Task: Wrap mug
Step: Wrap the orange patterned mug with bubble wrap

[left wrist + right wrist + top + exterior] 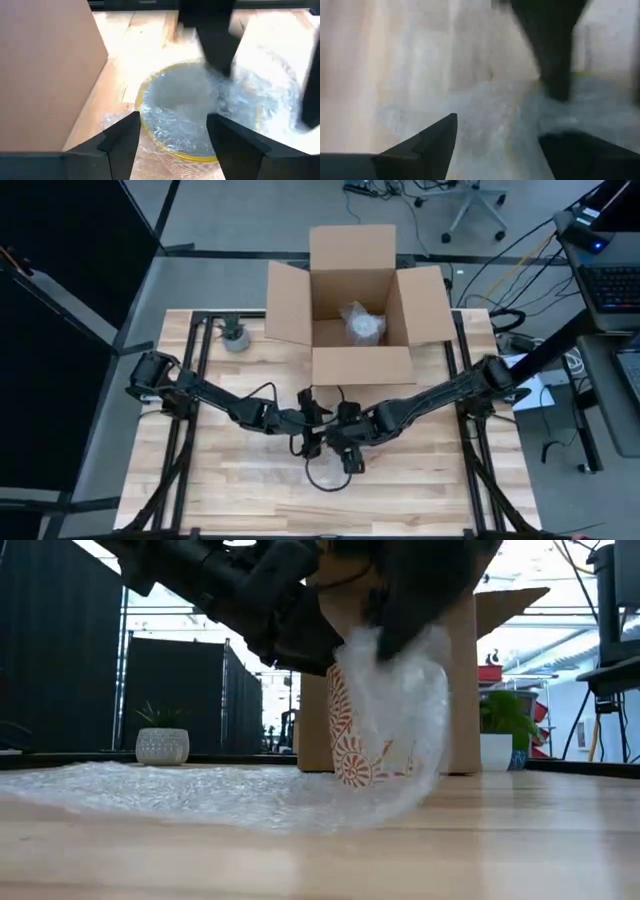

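Mug (362, 745) upright on the surface (480, 840), bubble wrap (200, 790) draped over it. Left claw (172, 137) open above mug rim. Right claw (495, 145) open, touching the wrap.

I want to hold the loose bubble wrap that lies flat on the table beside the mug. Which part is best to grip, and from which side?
Probably best to grip the free edge of the bubble wrap farthest from the mug, coming from above with the fingers spanning that thin edge. There the sheet lies flat on the table and is unpinned; nearer the upright mug it already climbs the wall, where both grippers crowd.
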You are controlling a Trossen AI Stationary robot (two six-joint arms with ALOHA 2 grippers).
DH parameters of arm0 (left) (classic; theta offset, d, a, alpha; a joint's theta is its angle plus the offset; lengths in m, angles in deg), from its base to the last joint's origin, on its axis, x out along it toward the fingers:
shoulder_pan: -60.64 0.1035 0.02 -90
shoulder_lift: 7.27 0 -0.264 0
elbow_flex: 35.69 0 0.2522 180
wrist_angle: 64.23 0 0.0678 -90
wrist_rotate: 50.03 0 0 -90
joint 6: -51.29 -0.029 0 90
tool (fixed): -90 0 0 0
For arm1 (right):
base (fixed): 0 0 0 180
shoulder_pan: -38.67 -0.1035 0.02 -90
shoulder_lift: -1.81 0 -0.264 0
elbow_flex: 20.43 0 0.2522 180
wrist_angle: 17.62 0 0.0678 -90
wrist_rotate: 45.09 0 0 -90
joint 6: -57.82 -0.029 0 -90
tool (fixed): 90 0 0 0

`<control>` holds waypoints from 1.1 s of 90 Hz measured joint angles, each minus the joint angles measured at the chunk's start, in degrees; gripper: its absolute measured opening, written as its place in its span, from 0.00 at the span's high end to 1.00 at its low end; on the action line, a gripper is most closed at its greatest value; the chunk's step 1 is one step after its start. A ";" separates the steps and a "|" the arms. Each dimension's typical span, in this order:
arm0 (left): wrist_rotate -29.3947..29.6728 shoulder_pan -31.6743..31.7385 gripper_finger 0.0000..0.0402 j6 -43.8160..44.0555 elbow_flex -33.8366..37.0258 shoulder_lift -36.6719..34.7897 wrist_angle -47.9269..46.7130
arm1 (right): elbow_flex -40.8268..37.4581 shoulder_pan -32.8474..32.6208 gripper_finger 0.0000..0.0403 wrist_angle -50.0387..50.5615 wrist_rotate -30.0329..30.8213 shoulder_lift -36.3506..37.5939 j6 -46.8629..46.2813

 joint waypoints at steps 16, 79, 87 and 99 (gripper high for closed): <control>-0.02 -0.02 0.45 -0.21 0.00 0.00 0.00 | 0.09 0.09 0.38 3.00 0.66 5.76 0.06; -0.18 -0.04 0.45 -0.22 0.04 0.00 0.02 | 0.21 -0.44 0.38 -0.64 2.04 -5.93 -1.07; -0.31 -0.04 0.45 -0.53 0.05 0.00 -0.04 | 0.25 -0.14 0.38 -1.56 2.12 -8.93 -1.06; -0.39 -0.11 0.45 -0.88 0.09 -0.02 -0.07 | 0.47 -0.19 0.38 -2.31 2.94 -11.82 -0.30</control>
